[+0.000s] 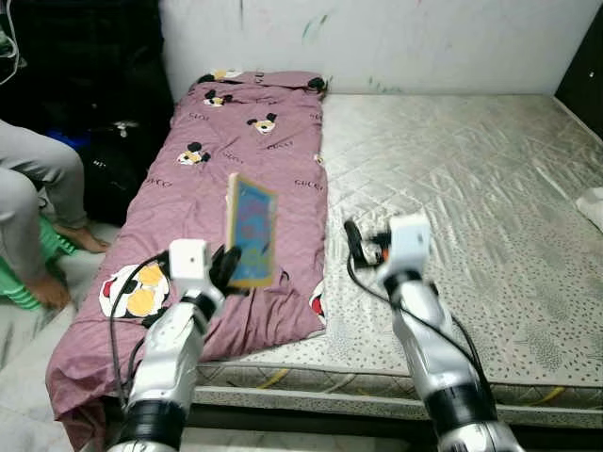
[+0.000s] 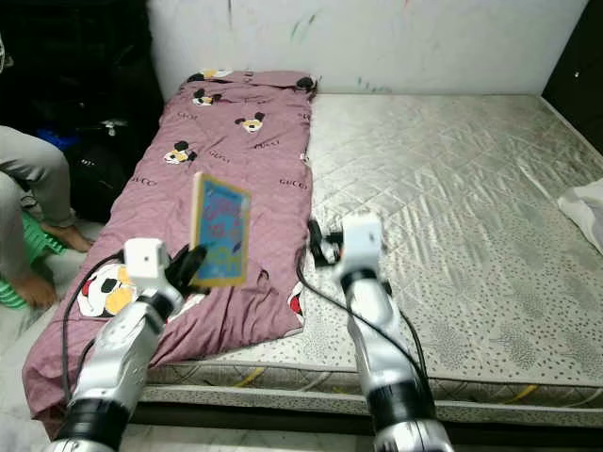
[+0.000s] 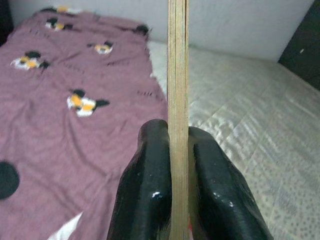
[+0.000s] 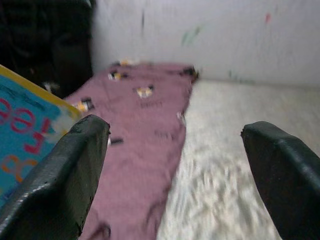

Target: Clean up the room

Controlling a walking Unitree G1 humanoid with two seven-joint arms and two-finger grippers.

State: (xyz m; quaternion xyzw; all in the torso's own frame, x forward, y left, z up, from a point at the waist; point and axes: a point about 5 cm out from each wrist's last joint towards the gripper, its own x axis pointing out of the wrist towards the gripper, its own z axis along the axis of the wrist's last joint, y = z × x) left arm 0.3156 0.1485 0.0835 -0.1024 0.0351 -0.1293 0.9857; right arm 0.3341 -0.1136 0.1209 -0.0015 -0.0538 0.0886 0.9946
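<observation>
My left claw [image 1: 226,268] grasps a book [image 1: 252,231] — upright, above the purple blanket [image 1: 236,160] on the bed [image 1: 452,188]. My right claw [image 4: 175,165] hangs released — beside it.

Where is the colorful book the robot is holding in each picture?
Left eye view: book upright in the left hand, over the purple blanket.
Right eye view: book left of centre.
Left wrist view: its thin edge between the fingers.
Right wrist view: blue cover beside one finger.
Shared landmark: the purple blanket.
</observation>
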